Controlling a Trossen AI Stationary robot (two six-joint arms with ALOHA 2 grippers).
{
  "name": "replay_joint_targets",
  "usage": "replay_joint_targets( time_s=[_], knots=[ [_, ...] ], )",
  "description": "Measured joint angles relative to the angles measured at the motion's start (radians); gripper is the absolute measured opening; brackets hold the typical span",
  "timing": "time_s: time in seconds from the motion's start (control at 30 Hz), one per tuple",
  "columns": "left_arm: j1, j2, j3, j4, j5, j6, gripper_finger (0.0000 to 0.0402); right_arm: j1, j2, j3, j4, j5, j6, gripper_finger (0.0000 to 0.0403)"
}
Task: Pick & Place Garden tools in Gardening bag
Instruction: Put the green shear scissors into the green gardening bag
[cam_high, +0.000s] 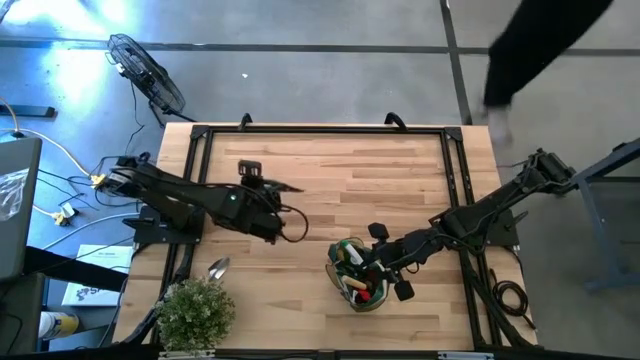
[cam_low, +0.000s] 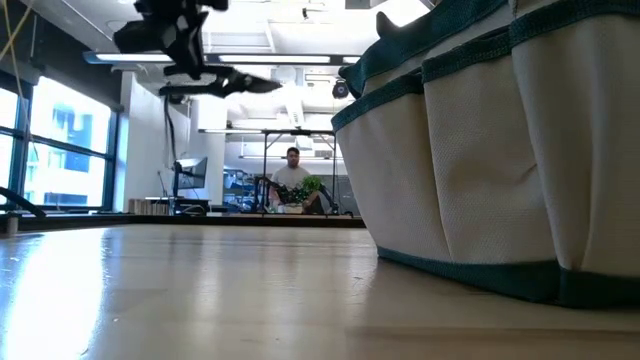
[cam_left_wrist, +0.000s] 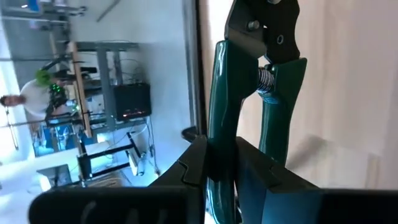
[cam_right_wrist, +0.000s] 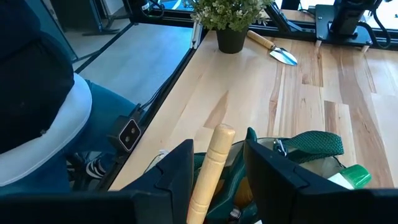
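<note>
My left end effector (cam_high: 262, 183) sits in the left-centre of the overhead frame, raised above the wooden surface (cam_high: 380, 175). It is clamped narrow on the pruners (cam_left_wrist: 245, 118): my dark fingers (cam_left_wrist: 193, 165) squeeze one dark green handle, and the spring and black pivot head show beyond them. In the table-level view the pruners hang in the upper left of the frame, clear of the surface.

My right end effector (cam_high: 372, 270) is in the lower centre-right of the overhead frame, right over the gardening bag (cam_high: 358, 275). Its fingers (cam_right_wrist: 180, 168) stand partly apart on either side of a pale wooden handle (cam_right_wrist: 208, 171) that rises out of the bag's mouth; I cannot tell whether they press on it. Green fabric and a green cap show inside the bag beside that handle.

The bag stands on the surface and fills the right side of the table-level view. A trowel (cam_high: 216, 268) lies in the lower left of the overhead frame, just beside the potted plant (cam_high: 195, 312). A person (cam_low: 292, 176) sits far off in the room.
</note>
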Motion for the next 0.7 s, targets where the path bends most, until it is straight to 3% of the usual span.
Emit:
replay_joint_targets(
  time_s=[0.2, 0.7],
  knots=[
    [0.0, -0.087, 0.0, 0.038, -0.064, -0.053, 0.0043, 0.0, 0.0, 0.0, 0.0, 0.0, 0.0, 0.0133],
    [-0.001, -0.416, 0.0, 0.253, -0.083, -0.013, 0.0043, 0.0, 0.0, 0.0, 0.0, 0.0, 0.0, 0.0133]
  ],
)
